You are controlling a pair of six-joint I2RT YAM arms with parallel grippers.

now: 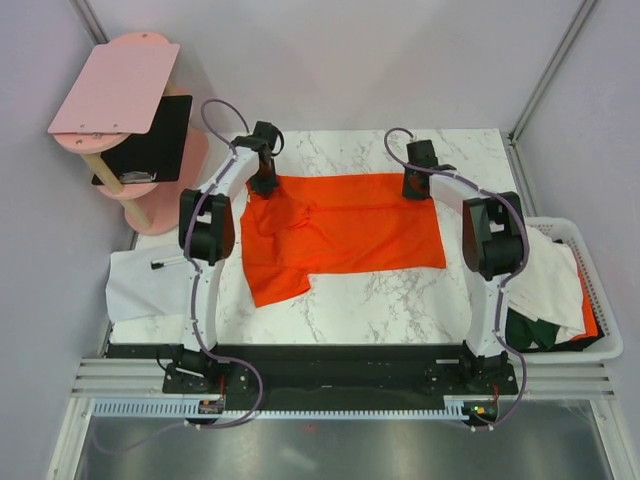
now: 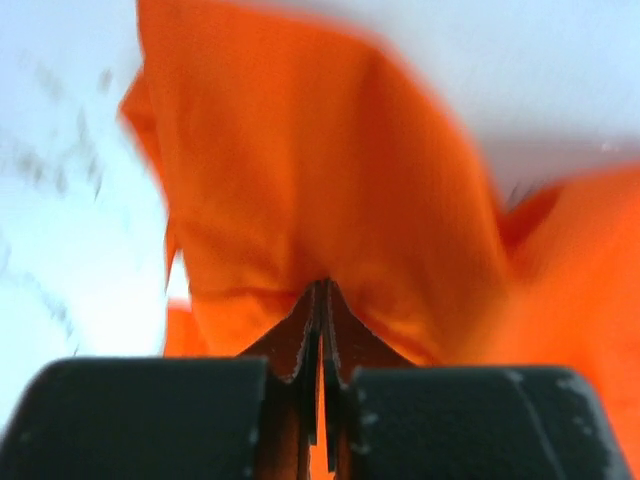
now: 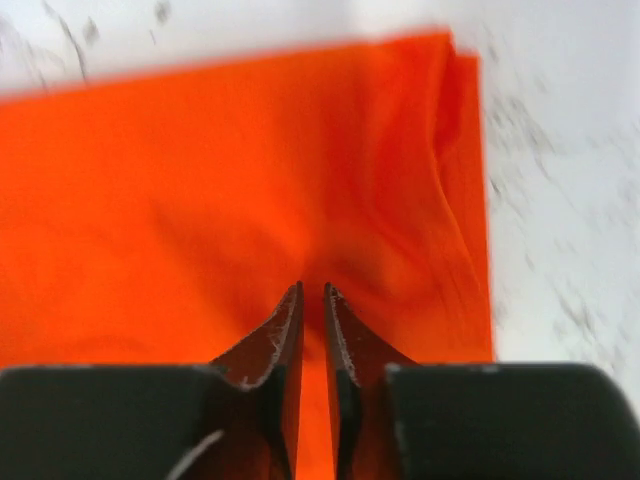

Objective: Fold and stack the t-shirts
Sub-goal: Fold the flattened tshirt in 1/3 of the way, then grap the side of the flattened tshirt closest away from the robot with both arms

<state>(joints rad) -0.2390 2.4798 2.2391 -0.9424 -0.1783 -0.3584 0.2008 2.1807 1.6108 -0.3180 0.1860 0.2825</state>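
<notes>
An orange-red t-shirt (image 1: 345, 235) lies spread on the marble table (image 1: 380, 300), its left part rumpled and folded over. My left gripper (image 1: 264, 185) is at the shirt's far left corner. In the left wrist view this gripper (image 2: 322, 285) is shut on the t-shirt (image 2: 300, 180), whose cloth bunches up to the tips. My right gripper (image 1: 417, 190) is at the far right corner. In the right wrist view that gripper (image 3: 312, 290) has its jaws a narrow gap apart over the t-shirt (image 3: 200, 200), which lies flat below. More t-shirts, white (image 1: 550, 275) and dark green (image 1: 530, 330), lie heaped at the right.
A white basket (image 1: 612, 340) off the table's right edge holds the heaped shirts. A white cloth (image 1: 145, 285) lies at the table's left edge. A pink stand with a pink board (image 1: 115, 90) and a black panel (image 1: 155, 140) is at the far left.
</notes>
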